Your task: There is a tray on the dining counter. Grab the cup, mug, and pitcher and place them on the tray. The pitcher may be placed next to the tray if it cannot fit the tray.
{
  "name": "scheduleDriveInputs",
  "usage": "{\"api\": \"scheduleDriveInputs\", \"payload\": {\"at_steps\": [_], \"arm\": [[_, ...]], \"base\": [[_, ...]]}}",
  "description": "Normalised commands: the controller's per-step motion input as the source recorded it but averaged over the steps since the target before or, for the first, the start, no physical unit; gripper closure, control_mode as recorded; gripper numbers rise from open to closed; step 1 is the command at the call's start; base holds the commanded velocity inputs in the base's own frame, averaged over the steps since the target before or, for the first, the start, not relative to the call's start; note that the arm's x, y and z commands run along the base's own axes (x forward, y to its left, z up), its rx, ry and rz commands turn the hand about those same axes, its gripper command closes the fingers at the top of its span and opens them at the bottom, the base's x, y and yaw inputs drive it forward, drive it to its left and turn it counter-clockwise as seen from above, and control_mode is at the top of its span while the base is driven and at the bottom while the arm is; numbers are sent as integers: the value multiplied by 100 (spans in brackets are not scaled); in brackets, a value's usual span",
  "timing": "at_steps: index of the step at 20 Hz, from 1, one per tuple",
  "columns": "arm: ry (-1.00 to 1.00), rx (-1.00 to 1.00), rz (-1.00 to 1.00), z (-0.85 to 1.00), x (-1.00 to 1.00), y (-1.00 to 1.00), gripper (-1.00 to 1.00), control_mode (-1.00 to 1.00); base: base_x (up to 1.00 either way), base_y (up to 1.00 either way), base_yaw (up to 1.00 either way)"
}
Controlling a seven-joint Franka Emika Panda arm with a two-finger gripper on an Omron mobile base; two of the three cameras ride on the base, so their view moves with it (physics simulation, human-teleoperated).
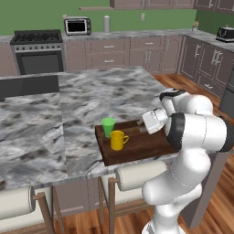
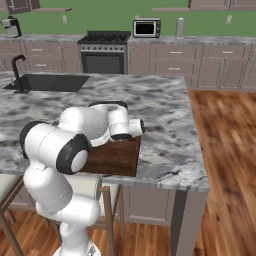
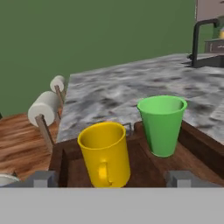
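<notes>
While the yellow mug [image 3: 105, 153] and green cup [image 3: 162, 124] both stand upright inside the brown tray [image 1: 137, 148], the two sit just beside each other at one end of it, mug handle facing the hand camera. In the left base view the cup [image 1: 108, 126] is at the tray's far left corner and the mug [image 1: 118, 140] just in front of it, nearer the bench's front edge. Tray lies flat on the marble bench [image 1: 87, 100], close to the front edge, long side along that edge. The claw [image 3: 113, 178] sits low over the tray's other end, looking along the tray toward the mug; both grey fingertips [image 3: 43, 178] stand wide apart, nothing between them, touching neither vessel. The white arm [image 2: 65, 140] reaches over the bench's front edge and covers much of the tray in the right base view. Stools with white rolled backs [image 1: 137, 176] stand under the front edge. A sink with a black faucet [image 2: 17, 72] is at the bench's far left side.
</notes>
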Motion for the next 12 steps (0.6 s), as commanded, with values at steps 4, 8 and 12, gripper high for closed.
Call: {"api": "scheduleDriveInputs", "payload": {"at_steps": [4,8,12], "arm": [[10,-2,-25,96,-14,-4,-100,-100],[11,-10,-27,82,-27,0,-100,-100],[10,-14,-32,65,-36,0,-100,-100]], "base": [[0,0,0],[0,0,0],[0,0,0]]}}
